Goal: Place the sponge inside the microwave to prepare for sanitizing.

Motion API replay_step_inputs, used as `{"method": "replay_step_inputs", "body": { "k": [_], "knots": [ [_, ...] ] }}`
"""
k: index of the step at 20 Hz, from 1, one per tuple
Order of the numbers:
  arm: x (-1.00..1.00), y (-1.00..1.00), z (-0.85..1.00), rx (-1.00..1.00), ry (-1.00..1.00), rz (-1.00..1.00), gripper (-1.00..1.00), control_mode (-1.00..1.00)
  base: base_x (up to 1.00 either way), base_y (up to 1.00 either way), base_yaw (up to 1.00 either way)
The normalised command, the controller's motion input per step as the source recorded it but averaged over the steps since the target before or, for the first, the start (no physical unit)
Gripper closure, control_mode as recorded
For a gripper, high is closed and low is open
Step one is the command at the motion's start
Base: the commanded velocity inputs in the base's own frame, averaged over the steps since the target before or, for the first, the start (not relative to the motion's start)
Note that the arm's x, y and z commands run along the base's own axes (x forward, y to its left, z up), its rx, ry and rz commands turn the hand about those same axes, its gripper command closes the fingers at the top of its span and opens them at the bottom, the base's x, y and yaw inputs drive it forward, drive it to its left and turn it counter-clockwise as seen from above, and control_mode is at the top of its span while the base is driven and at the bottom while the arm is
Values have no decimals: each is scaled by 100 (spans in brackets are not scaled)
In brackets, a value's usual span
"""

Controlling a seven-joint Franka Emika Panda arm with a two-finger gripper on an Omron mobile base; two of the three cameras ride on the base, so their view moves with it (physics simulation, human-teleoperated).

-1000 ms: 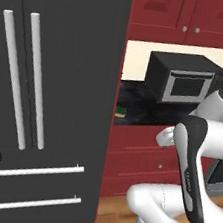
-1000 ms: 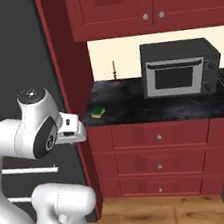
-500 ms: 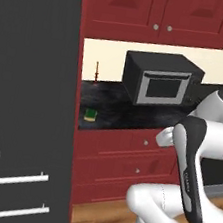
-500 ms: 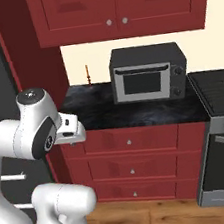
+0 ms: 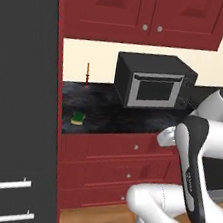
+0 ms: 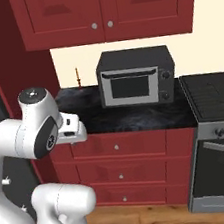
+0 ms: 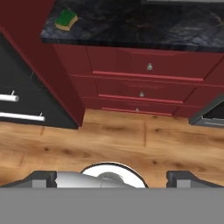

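- The sponge (image 5: pixel 77 118) lay flat near the table's (image 5: pixel 133 118) front left corner, green layer up, just beside the tall dark fridge (image 5: pixel 16 119).
- In the hand view the sponge (image 7: pixel 66 19) sat skewed to the table's front edge (image 7: pixel 131 43), its long axis running diagonally.
- A black oven box (image 6: pixel 136 76) with a silver-framed door stood shut at the table's back, well apart from the sponge.
- The tool (image 7: pixel 112 178) was open and empty, its fingertips (image 7: pixel 43 178) wide apart above the wooden floor (image 7: pixel 109 140).

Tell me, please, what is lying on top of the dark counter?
On the counter lie the sponge near its left front edge, a black box oven and a thin candlestick at the back wall. Behind the oven is hidden.
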Motion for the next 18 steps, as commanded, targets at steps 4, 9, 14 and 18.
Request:
{"method": "replay_step_inputs", "body": {
  "k": [4, 9, 14, 18],
  "knots": [
    [0, 0, 0, 0, 0, 0, -100, 100, 74, -2, 13],
    [0, 0, 0, 0, 0, 0, -100, 100, 49, -4, 21],
    [0, 0, 0, 0, 0, 0, -100, 100, 30, -17, 23],
    [0, 0, 0, 0, 0, 0, -100, 100, 10, -43, 12]
  ]
}}
